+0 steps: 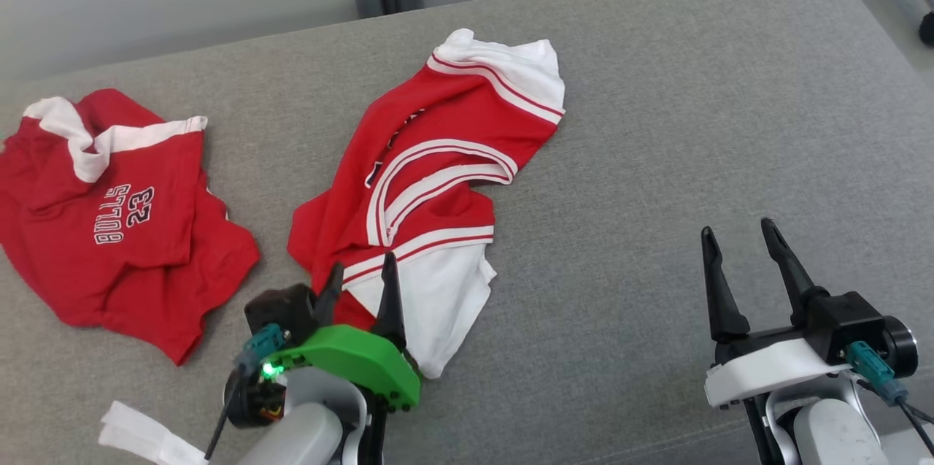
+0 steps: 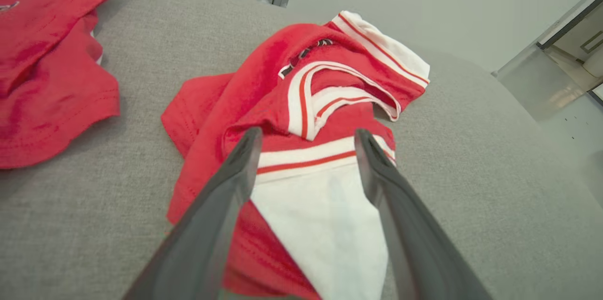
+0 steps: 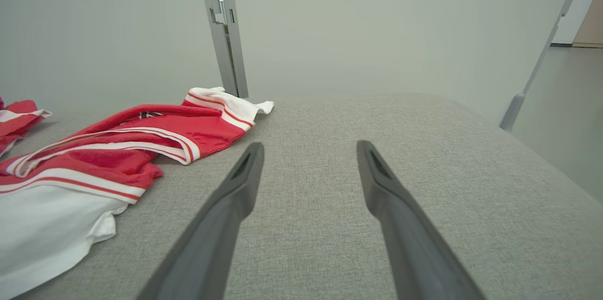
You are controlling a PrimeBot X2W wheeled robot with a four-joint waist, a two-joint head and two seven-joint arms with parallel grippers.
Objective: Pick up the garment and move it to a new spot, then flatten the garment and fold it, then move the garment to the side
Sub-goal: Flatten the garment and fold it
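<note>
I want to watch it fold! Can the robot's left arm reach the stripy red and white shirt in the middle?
Probably yes. Its left fingers stand open right over the near white end of the shirt, nothing in between.

1. The left jaws stand wide apart, their dark fingers (image 2: pixel 233 182) framing the near white end of a crumpled red-and-white garment (image 2: pixel 301 102).
2. The garment lies on a grey fabric worktop (image 2: pixel 471 173).
3. A second red garment (image 2: pixel 52 69) lies apart, at the left edge.

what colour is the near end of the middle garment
White, on the garment, clearest in the left wrist view.
</note>
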